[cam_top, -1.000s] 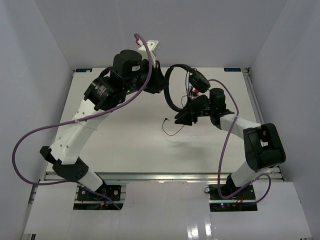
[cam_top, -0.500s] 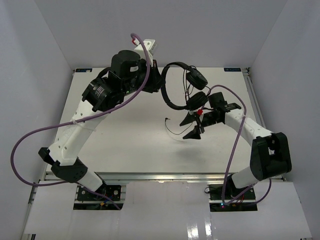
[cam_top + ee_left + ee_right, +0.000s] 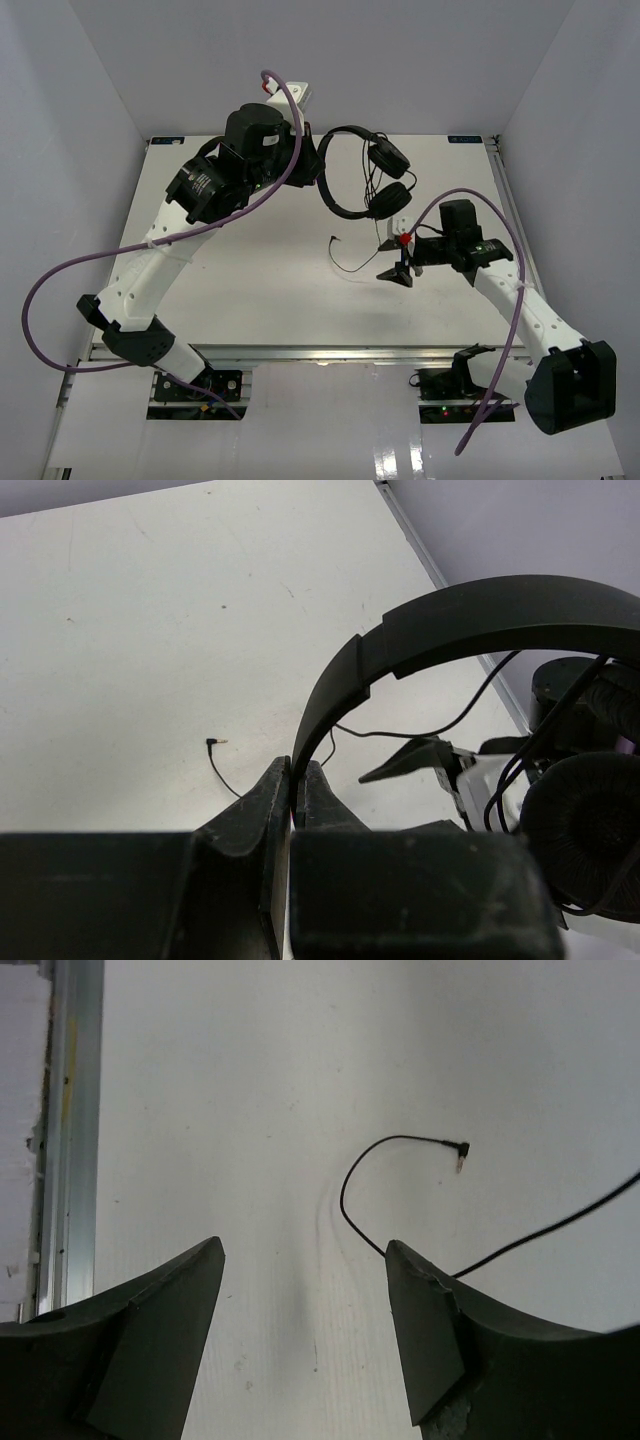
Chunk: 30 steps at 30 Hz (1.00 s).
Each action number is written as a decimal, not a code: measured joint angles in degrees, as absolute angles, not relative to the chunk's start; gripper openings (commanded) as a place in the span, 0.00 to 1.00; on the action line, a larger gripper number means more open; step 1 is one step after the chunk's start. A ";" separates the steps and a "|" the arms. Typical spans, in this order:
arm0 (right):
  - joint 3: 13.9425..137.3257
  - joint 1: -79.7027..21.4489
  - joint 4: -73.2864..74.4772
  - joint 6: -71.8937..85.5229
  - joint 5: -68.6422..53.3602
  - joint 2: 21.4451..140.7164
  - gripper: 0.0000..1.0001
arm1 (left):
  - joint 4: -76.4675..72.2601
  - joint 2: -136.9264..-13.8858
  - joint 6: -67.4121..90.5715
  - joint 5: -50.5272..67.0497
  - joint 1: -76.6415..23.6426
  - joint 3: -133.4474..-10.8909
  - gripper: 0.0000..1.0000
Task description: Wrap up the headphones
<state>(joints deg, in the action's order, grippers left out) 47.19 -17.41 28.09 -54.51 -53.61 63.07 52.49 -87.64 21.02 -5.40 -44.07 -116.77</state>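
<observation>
The headphones point(image 3: 386, 199) hang in the air over the table's point(image 3: 250, 290) far edge, headband pinched in the left gripper point(image 3: 297, 775). Their plug point(image 3: 332, 239) lies mid-table. Beside it, towards the right edge, the right gripper point(image 3: 392, 260) gapes wide and holds nothing.

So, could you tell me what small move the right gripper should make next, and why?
Probably move the open right gripper to the loose cord below the earcups and close: the left gripper holds the headband, and part of the cord hangs unwound down to the table.
</observation>
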 measured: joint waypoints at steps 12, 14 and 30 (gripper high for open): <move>35.84 -16.73 -15.20 -7.68 -37.95 66.28 0.97 | 52.51 -86.53 21.45 -5.41 -44.07 -116.73 0.00; 35.89 -16.73 -19.15 -6.64 -38.21 68.21 0.93 | 52.45 -86.26 21.45 -5.39 -44.07 -116.71 0.00; 39.45 -18.41 -24.16 -8.06 -48.04 81.63 0.08 | 52.18 -86.13 21.92 -6.66 -44.07 -116.71 0.00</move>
<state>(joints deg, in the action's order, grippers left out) 39.45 -18.41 -24.16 -8.06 -48.04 81.63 52.18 -86.13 21.92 -6.66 -44.07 -116.71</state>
